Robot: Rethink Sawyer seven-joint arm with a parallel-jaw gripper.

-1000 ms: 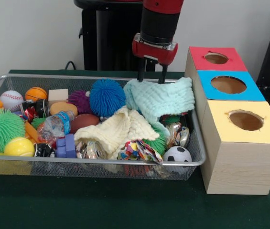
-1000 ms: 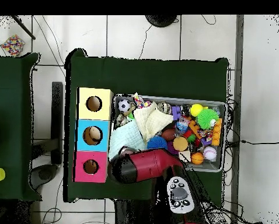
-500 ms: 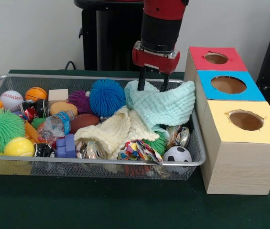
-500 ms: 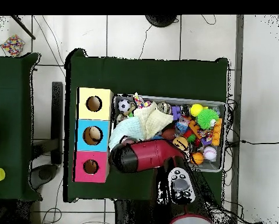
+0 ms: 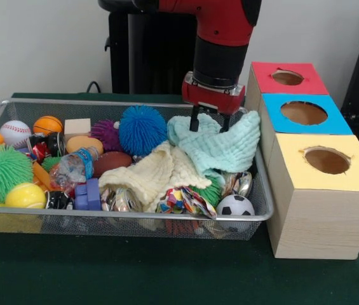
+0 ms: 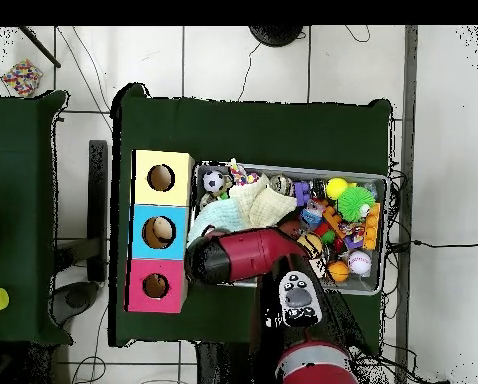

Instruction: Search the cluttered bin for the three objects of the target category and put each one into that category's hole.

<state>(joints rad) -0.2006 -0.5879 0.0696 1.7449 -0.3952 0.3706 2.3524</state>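
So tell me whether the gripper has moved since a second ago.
Yes. The gripper has come down into the pale green cloth, lower against the basket's far rim than before.

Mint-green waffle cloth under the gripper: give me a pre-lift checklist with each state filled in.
1. Gripper down on the mint-green waffle cloth: ok, its tips press into the cloth's top edge.
2. Cloth pinched: not yet.
3. Soft toy creature exposed: not ok, none visible.
4. Cream knitted cloth clear of the lift: cannot tell, it touches the mint cloth.
5. Red-surround hole unobstructed: ok.
6. Silver wire-mesh bin flat on the table: ok.
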